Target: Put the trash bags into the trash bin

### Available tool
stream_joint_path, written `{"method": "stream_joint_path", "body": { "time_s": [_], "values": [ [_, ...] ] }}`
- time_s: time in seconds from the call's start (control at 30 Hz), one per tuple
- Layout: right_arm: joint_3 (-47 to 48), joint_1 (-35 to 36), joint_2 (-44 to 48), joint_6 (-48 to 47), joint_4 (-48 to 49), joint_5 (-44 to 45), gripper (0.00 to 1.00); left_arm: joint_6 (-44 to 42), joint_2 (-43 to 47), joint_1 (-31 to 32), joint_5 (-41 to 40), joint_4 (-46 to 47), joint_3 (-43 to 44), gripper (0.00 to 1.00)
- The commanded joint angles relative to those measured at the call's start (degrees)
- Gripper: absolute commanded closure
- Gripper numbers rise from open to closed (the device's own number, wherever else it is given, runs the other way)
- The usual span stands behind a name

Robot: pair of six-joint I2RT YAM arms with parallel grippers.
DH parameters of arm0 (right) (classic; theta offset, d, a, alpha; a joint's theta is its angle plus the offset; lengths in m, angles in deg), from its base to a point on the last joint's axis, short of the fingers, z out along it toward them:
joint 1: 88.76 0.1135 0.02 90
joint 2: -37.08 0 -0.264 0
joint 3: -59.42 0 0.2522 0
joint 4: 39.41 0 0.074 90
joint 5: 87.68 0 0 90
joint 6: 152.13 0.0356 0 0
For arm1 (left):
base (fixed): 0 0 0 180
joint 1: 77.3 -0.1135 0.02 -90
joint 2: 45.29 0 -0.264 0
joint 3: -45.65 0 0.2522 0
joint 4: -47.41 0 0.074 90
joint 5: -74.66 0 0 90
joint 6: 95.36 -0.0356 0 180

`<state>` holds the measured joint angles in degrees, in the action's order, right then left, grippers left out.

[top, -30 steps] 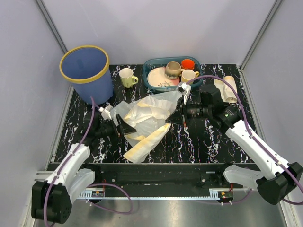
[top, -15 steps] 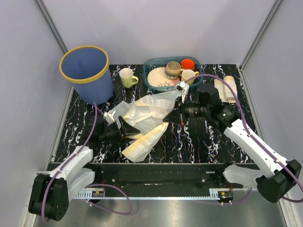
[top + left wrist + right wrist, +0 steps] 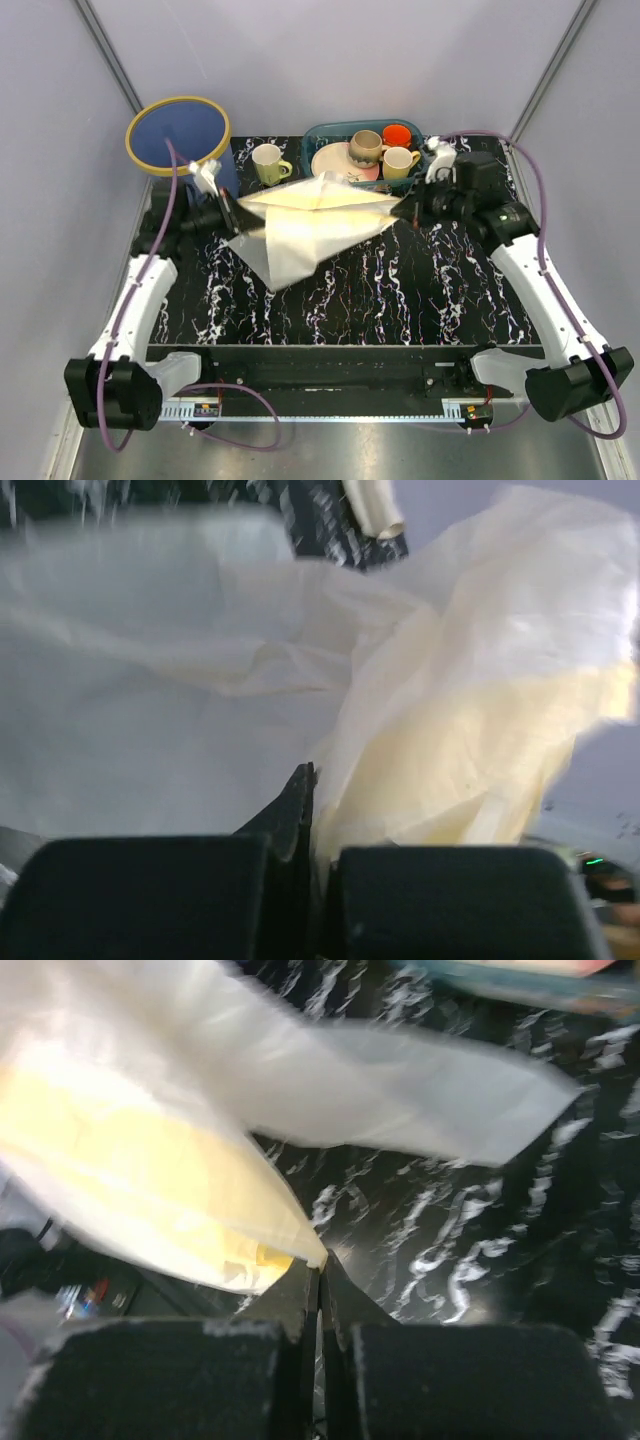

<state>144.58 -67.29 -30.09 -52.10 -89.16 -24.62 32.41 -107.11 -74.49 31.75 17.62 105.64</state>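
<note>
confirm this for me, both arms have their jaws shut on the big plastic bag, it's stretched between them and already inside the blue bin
Not inside. The top external view shows the trash bag outside the trash bin, spread over the table to the bin's right. The rest stands: the left jaws and right jaws are shut on it, with the bag stretched between them.

Translucent cream plastic sack is stretched between left gripper and right gripper; round blue plastic bin is placed behind-left.
</note>
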Motion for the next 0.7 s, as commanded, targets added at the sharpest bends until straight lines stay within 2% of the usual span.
{"method": "stream_joint_path", "body": {
  "time_s": [0.0,0.13,0.2,0.3,0.33,0.37,0.47,0.53,0.57,0.67],
  "values": [
    [11.4,-5.1,-0.2,-4.1,-4.7,7.0,1.00,-33.2,-0.4,0.9,3.3,-22.4,27.1,1.00],
    [20.2,-5.2,0.3,-7.1,-4.0,1.9,1.00,-41.5,0.2,5.7,-0.1,-27.5,40.7,1.00],
    [20.2,-5.1,2.6,-9.0,-2.3,1.8,1.00,-39.6,1.7,6.6,-1.7,-26.3,40.2,1.00],
    [14.9,-5.2,2.8,-9.8,-3.2,0.0,1.00,-32.1,1.5,7.6,-0.6,-27.5,27.6,1.00],
    [12.2,-5.1,2.4,-9.8,-4.4,-1.3,1.00,-31.7,1.4,8.7,-1.1,-28.0,18.9,1.00],
    [9.5,-5.1,1.9,-11.8,-5.4,-5.4,1.00,-31.4,1.4,9.9,-2.9,-27.9,14.2,1.00],
    [0.5,-2.6,-0.7,-12.9,-9.0,-6.5,1.00,-31.0,0.4,16.6,-8.2,-26.0,6.9,1.00],
    [0.7,-0.8,-1.6,-15.3,-10.4,-5.9,1.00,-33.9,0.2,17.9,-10.4,-26.5,11.3,1.00],
    [2.5,-0.7,-1.4,-15.4,-10.2,-6.5,1.00,-35.0,0.0,17.9,-10.2,-27.0,19.2,1.00],
    [19.3,-0.7,-1.7,-13.6,-9.0,-6.6,1.00,-36.8,-2.2,17.2,-4.0,-28.0,38.2,1.00]
  ]
}}
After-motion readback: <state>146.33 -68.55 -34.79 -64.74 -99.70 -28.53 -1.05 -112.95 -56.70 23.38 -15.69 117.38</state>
